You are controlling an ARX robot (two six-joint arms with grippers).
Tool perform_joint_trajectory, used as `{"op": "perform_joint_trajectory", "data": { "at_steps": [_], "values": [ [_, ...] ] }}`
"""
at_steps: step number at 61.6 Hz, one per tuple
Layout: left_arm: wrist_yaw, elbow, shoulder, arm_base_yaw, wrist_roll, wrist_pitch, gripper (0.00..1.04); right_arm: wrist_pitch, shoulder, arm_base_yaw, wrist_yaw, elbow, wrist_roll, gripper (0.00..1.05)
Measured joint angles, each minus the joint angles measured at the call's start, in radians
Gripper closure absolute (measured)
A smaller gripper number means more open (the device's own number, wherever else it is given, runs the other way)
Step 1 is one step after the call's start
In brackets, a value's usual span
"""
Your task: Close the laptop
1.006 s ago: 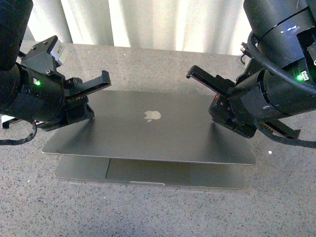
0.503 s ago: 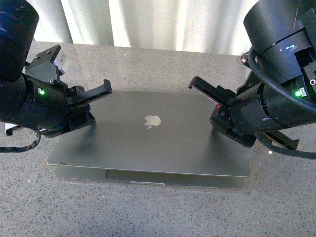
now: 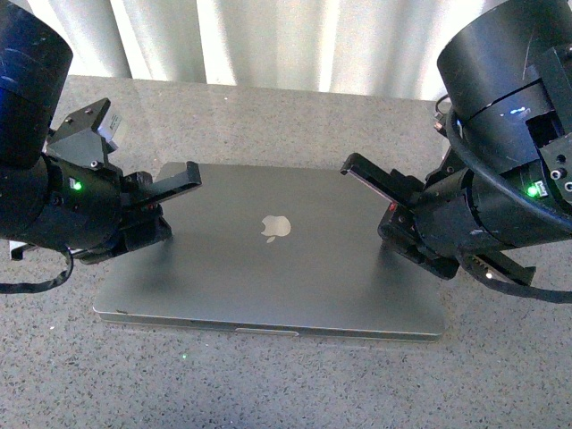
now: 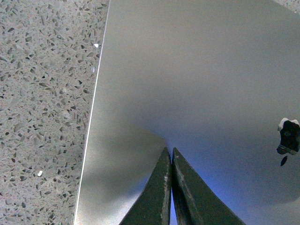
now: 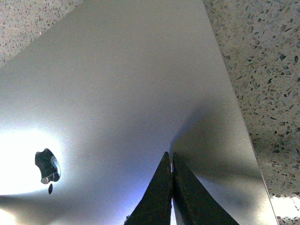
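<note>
Left gripper and right gripper: jaws shut together, holding nothing, tips set on the lid either side of the logo, evidently to press it down evenly. Laptop lies flat on the speckled table, apparently closed.

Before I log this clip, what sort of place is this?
Probably an indoor lab or office workbench: a speckled stone-look tabletop, a pale curtain hanging behind it, and just one closed grey laptop set out on it.

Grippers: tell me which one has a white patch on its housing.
The left gripper: a white patch sits on its housing. The right gripper shows none on its housing.
</note>
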Motion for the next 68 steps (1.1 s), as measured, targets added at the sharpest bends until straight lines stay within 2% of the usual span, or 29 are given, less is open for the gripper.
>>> {"op": "perform_joint_trajectory", "data": {
  "at_steps": [38, 48, 56, 59, 62, 68],
  "values": [
    [0.008, -0.042, 0.014, 0.012, -0.010, 0.051, 1.01, 0.016, 0.016, 0.011, -0.010, -0.010, 0.017, 1.04],
    [0.002, -0.061, -0.001, 0.024, -0.014, 0.065, 1.01, 0.016, 0.015, 0.011, 0.021, -0.012, 0.004, 1.04],
    [-0.029, -0.097, -0.045, 0.046, -0.026, 0.115, 1.01, 0.047, -0.017, 0.010, 0.114, -0.037, -0.064, 1.04],
    [-0.062, -0.120, -0.106, 0.069, -0.035, 0.173, 1.01, 0.084, -0.060, 0.005, 0.225, -0.053, -0.151, 1.04],
    [-0.083, -0.131, -0.170, 0.089, -0.041, 0.214, 1.01, 0.117, -0.113, -0.002, 0.296, -0.062, -0.224, 1.04],
    [-0.163, -0.143, -0.319, 0.128, -0.027, 0.283, 1.01, 0.174, -0.208, -0.013, 0.378, -0.075, -0.355, 1.04]
  ]
}}
